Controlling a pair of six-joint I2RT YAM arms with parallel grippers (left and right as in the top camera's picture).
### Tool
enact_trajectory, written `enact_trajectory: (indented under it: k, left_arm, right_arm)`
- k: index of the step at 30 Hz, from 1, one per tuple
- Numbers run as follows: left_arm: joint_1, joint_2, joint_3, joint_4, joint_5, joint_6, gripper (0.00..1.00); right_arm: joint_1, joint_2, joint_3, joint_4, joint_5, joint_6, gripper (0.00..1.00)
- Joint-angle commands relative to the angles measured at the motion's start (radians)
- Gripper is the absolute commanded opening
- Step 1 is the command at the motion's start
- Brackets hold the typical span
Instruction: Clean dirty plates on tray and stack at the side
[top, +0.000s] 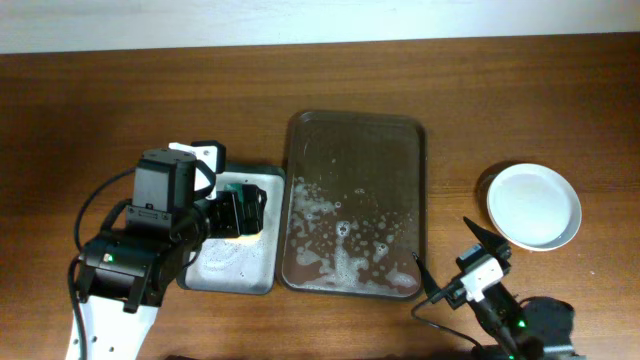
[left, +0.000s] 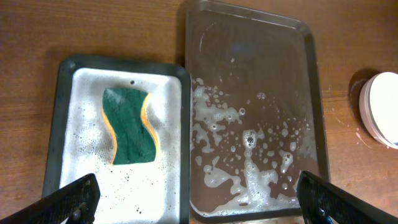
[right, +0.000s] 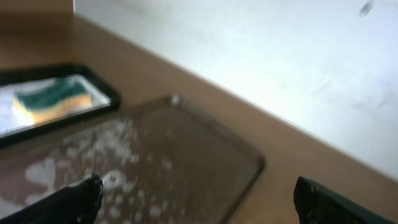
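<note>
**A:** What could go wrong from here?

**B:** Starting on the left, the left gripper (top: 240, 212) hangs over the small tray (top: 225, 265). Its jaws are spread and hold nothing, and the sponge (left: 127, 124) lies flat beneath. I think a low sweep could shove that small tray into the tray (top: 355, 116) at its 3 o'clock and slop suds (top: 345, 265) over the rim.

**A:** And further right?

**B:** The right gripper (top: 443, 242) sits at the tray's 5 o'clock corner, its jaws also spread and empty, with one finger (top: 425, 275) just beside the rim. A swing toward 1 o'clock could clip the plates (top: 533, 205). If they are wet, they would probably slide.

**A:** How do the task's things look?

**B:** The tray is dark brown and bare of plates, with suds across its 6 o'clock half. The plates sit stacked on the worktop (top: 100, 100) at the tray's 3 o'clock. They are white with no red showing, and I can't tell how many there are.
</note>
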Motion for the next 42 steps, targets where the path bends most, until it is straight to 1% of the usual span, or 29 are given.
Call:
enact_trajectory:
  k: [1, 2, 4, 18, 19, 20, 21, 22, 23, 25, 27, 29, 32, 36, 37, 42]
  left_arm:
    - [0.005, -0.006, 0.012, 0.002, 0.01, 0.019, 0.99]
    - [0.005, -0.006, 0.012, 0.002, 0.01, 0.019, 0.99]
    - [0.005, -0.006, 0.012, 0.002, 0.01, 0.019, 0.99]
    - [0.005, -0.011, 0.012, 0.002, 0.01, 0.019, 0.99]
    - [0.005, -0.049, -0.001, 0.001, 0.01, 0.019, 0.99]
    - [0.008, -0.118, -0.025, 0.016, -0.071, 0.026, 0.99]
    - [0.011, -0.177, -0.053, 0.048, -0.119, 0.027, 0.99]
    - [0.024, -0.266, -0.116, 0.126, -0.145, 0.029, 1.0]
    - [0.049, -0.355, -0.195, 0.218, -0.131, 0.05, 0.99]
    - [0.112, -0.548, -0.404, 0.385, -0.058, 0.072, 0.99]
    - [0.141, -0.686, -0.553, 0.486, -0.049, 0.072, 0.99]
    - [0.144, -0.862, -0.722, 0.586, -0.051, 0.09, 0.99]
    - [0.144, -1.068, -0.933, 0.71, -0.069, 0.109, 0.99]
    - [0.144, -1.075, -1.137, 0.91, -0.063, 0.109, 0.99]
    - [0.143, -1.075, -1.174, 0.93, -0.052, 0.105, 0.99]
    - [0.145, -1.075, -1.171, 0.914, -0.061, 0.105, 0.99]
  right_arm:
    - [0.005, -0.014, -0.116, 0.134, 0.009, -0.007, 0.99]
    - [0.005, -0.014, -0.173, 0.23, 0.008, -0.007, 0.99]
    - [0.005, -0.014, -0.225, 0.332, 0.01, -0.007, 0.99]
    - [0.005, -0.011, -0.225, 0.327, 0.009, -0.007, 0.99]
    - [0.005, -0.011, -0.225, 0.327, 0.009, -0.007, 0.99]
    - [0.005, -0.011, -0.225, 0.327, 0.009, -0.007, 0.99]
    - [0.005, -0.011, -0.225, 0.327, 0.009, -0.007, 0.99]
    - [0.005, -0.011, -0.225, 0.327, 0.009, -0.007, 0.99]
    - [0.005, -0.011, -0.225, 0.327, 0.009, -0.007, 0.99]
    - [0.005, -0.011, -0.225, 0.327, 0.009, -0.007, 0.99]
    - [0.005, -0.011, -0.225, 0.327, 0.009, -0.007, 0.99]
    - [0.005, -0.011, -0.225, 0.327, 0.009, -0.007, 0.99]
    - [0.005, -0.011, -0.225, 0.327, 0.009, -0.007, 0.99]
    - [0.005, -0.011, -0.225, 0.327, 0.009, -0.007, 0.99]
    - [0.005, -0.011, -0.225, 0.327, 0.009, -0.007, 0.99]
    - [0.005, -0.011, -0.225, 0.327, 0.009, -0.007, 0.99]
